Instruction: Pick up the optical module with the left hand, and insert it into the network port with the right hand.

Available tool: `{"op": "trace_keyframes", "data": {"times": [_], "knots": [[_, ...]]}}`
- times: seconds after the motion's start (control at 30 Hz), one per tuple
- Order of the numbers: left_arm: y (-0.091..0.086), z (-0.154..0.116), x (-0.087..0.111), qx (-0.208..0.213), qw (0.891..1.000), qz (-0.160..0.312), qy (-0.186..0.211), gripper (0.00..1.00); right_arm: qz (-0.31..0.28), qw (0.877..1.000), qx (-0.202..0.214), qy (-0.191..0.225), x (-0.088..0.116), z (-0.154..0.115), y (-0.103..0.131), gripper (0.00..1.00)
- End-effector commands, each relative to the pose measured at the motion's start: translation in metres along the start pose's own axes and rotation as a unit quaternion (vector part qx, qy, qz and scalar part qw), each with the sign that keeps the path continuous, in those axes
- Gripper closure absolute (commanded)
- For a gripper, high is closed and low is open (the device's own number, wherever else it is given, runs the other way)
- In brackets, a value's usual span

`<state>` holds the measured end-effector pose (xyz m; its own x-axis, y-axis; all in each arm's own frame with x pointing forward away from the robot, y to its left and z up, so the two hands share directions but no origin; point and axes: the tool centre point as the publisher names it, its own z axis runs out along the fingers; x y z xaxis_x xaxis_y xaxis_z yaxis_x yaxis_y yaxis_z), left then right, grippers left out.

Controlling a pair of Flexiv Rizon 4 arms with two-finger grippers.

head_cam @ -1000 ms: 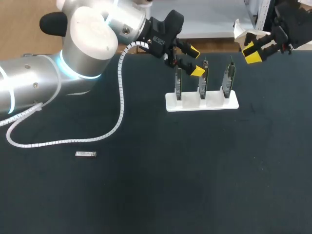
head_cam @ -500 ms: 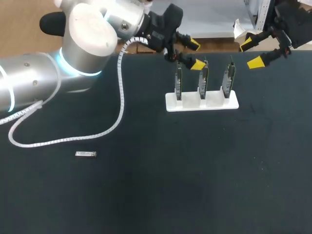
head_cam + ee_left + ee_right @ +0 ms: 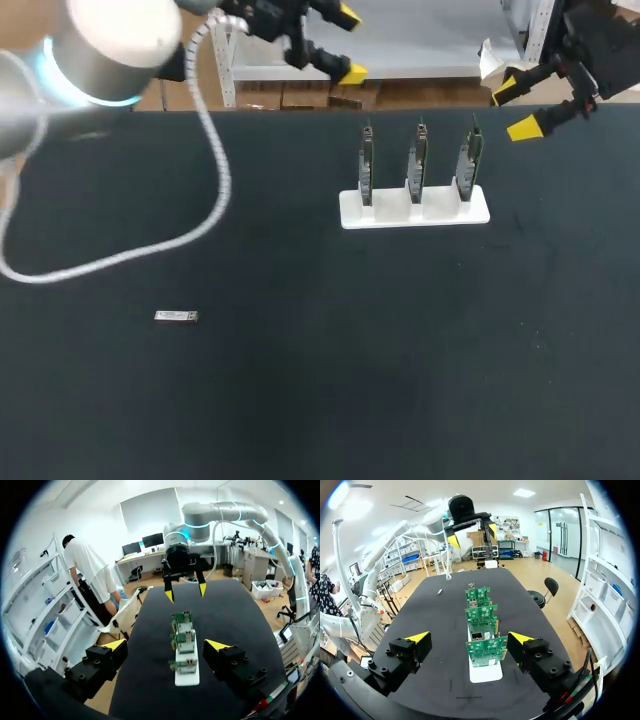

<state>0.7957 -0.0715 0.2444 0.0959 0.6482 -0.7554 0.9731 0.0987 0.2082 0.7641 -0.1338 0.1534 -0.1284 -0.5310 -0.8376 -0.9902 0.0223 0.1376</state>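
The optical module (image 3: 176,316), a small silver bar, lies flat on the black table at the left, far from both arms; it also shows as a speck (image 3: 439,592) in the right wrist view. Three green circuit boards (image 3: 418,165) stand upright in a white holder (image 3: 440,212). My left gripper (image 3: 350,44) hangs open and empty over the table's far edge, up and left of the boards. My right gripper (image 3: 516,109) is open and empty at the far right, beyond the row's right end. Each wrist view looks along the board row (image 3: 182,642) (image 3: 480,625) between its own open fingers.
A white coiled cable (image 3: 205,190) hangs from my left arm and loops over the left part of the table. The black tabletop (image 3: 400,360) carries only the holder and the module.
My left arm has swung up and left, away from the leftmost board to the table's far edge. My right gripper opened about a second ago and has since held still.
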Motion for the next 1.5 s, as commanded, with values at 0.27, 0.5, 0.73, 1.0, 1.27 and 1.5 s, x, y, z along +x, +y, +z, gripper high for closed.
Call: {"op": "trace_keyframes", "data": {"times": [0.27,0.5,0.73,1.0,1.27,1.5], "knots": [[-0.065,-0.157,0.047,-0.105,0.979,0.018,0.171,0.0,0.0,1.0,-0.001,0.0,0.0,0.0,-0.002,0.0],[-0.087,-0.194,0.091,-0.055,0.976,-0.002,0.213,0.0,0.0,1.0,-0.001,0.0,0.0,0.0,-0.002,0.0],[-0.088,-0.203,0.101,-0.071,0.988,0.03,0.134,0.0,0.0,1.0,-0.001,0.0,0.0,0.0,-0.002,0.0],[-0.088,-0.203,0.101,-0.071,0.988,0.03,0.134,0.0,0.0,1.0,-0.001,0.0,0.0,0.0,-0.002,0.0],[-0.088,-0.203,0.101,-0.071,0.988,0.03,0.134,0.0,0.0,1.0,-0.001,0.0,0.0,0.0,-0.002,0.0],[-0.108,-0.193,0.13,-0.039,0.971,0.057,0.228,0.0,0.0,1.0,-0.001,0.0,0.0,0.0,-0.002,0.0]]}}
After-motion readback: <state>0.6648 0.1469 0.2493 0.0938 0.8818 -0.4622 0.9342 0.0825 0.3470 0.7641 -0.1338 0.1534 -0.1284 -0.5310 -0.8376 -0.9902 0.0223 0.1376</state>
